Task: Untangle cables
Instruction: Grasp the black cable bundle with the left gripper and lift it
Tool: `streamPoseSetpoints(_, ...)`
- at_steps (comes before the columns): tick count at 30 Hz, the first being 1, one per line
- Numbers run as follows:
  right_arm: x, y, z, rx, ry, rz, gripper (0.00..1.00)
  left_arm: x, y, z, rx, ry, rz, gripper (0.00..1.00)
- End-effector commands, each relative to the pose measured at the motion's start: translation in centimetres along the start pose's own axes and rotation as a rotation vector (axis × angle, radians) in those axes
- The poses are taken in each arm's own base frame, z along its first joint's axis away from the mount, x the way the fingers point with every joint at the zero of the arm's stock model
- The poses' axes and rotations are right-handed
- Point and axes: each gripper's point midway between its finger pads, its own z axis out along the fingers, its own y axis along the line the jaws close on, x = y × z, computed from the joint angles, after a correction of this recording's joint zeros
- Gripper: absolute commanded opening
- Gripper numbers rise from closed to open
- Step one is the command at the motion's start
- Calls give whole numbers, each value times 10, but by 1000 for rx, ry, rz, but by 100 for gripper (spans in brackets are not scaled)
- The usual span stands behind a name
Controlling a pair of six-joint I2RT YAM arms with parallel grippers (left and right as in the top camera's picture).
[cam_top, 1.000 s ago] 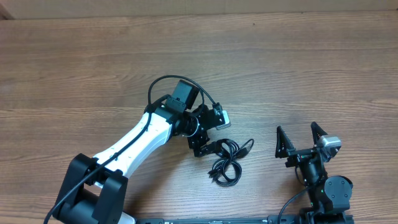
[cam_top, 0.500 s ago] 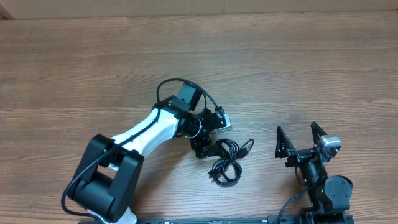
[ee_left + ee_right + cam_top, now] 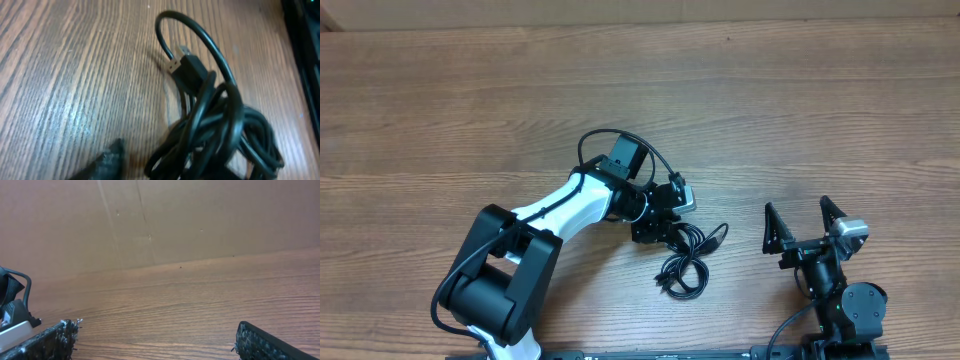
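Observation:
The cables [image 3: 685,262] lie as one tangled black bundle on the wooden table, just right of centre. In the left wrist view the cables [image 3: 215,120] fill the lower right, with a plug end [image 3: 187,67] sticking out under a loop. My left gripper [image 3: 660,230] is down at the bundle's left end, its jaws partly closed around it. One fingertip [image 3: 114,156] shows, with bare wood between it and the cords; the other is hidden by the bundle. My right gripper [image 3: 800,222] stands open to the right, well apart from the bundle, with nothing between its fingers [image 3: 250,342].
The wooden table [image 3: 470,110] stretches far to the back and left. A brown cardboard wall [image 3: 175,215] rises behind the table's far edge. The right arm's base [image 3: 850,305] stands at the front right.
My left arm has shifted right and down onto the bundle's left end, and its jaws have narrowed. The cables and the right arm have not moved.

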Motion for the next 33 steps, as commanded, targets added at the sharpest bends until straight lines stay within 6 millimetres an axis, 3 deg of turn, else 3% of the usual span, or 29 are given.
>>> streamPoseSetpoints(1,2,-3,0,12,-2,3,100,-9,-3,2,25,-23,16,26)
streamPoseSetpoints(2,2,-3,0,12,-2,3,100,-9,-2,2,25,-23,16,4)
streamPoseSetpoints(13,2,-3,0,12,-2,3,100,-15,11,-6,-21,-25,-181,4)
streamPoseSetpoints(15,2,-3,0,12,-2,3,100,-13,26,-13,-99,17,-308,4)
streamPoseSetpoints(18,2,-3,0,13,-1,3,100,-18,26,-24,-122,49,-347,4)
streamPoseSetpoints(25,2,-3,0,12,-2,3,100,-16,39,-81,-408,190,-532,4)
streamPoseSetpoints(33,2,-3,0,12,-2,3,100,-27,42,-151,-738,111,-670,4)
